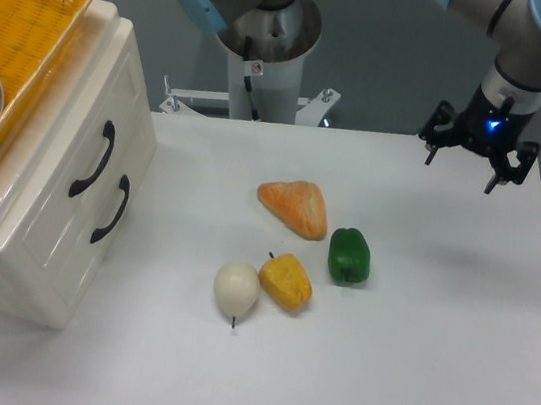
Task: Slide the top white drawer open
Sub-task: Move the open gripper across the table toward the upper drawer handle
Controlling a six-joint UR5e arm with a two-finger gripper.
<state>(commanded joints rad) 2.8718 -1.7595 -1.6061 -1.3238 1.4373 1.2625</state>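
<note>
Pincer (469,165) hangs with fingers spread, holding nothing, above the table (409,363)
The top white drawer (81,151) is shut in the cabinet, far to the left of the pincer, well apart from it

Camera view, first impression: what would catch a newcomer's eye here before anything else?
Probably the cluster of toy food mid-table: an orange bread wedge, a green pepper, a yellow pepper and a white onion. At left stands the cream cabinet, its top white drawer shut, with a curved black handle, and a yellow basket on top. The gripper, lit blue, hovers open over the far right corner.
</note>
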